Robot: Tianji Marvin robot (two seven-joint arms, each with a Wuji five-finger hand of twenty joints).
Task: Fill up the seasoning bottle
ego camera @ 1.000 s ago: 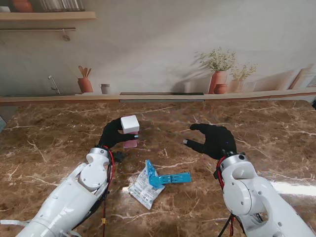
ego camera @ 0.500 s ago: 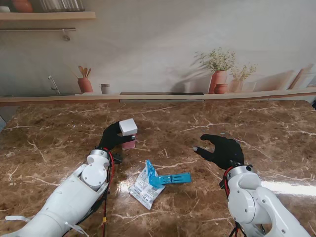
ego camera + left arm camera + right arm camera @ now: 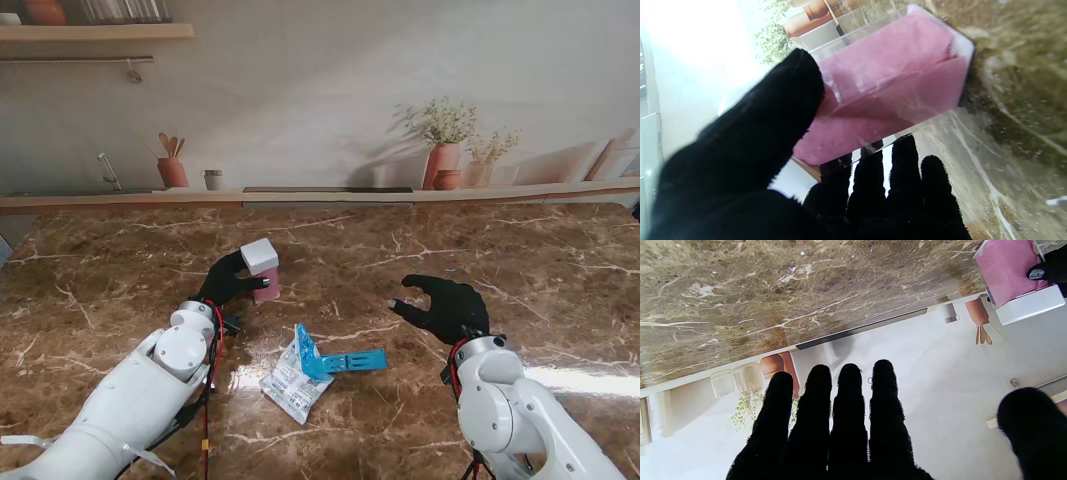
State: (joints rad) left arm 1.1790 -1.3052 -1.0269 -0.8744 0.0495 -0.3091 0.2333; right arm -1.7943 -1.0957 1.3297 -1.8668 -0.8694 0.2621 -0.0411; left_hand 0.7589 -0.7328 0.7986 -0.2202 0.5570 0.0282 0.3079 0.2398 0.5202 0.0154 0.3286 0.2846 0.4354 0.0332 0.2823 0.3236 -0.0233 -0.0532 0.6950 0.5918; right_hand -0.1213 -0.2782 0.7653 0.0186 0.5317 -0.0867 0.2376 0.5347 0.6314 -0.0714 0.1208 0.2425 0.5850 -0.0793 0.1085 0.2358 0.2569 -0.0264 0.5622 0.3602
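The seasoning bottle (image 3: 262,270) is a clear square container with a white lid, partly full of pink powder. It stands upright on the marble table, left of centre. My left hand (image 3: 228,283) is opening around it, thumb on one side and fingers on the other; the left wrist view shows the pink-filled bottle (image 3: 893,90) between them. The bottle (image 3: 1013,276) also shows in the right wrist view. My right hand (image 3: 445,306) hovers open over the table to the right, holding nothing. A torn white seasoning packet (image 3: 292,381) lies nearer to me.
A blue plastic tool (image 3: 340,360) rests on the packet between my arms. A low ledge (image 3: 320,196) runs along the table's far edge, with a printed kitchen backdrop behind it.
My left hand has brought the bottle down from a raised, tilted hold to upright on the table. The right hand came down toward the table and to the right.
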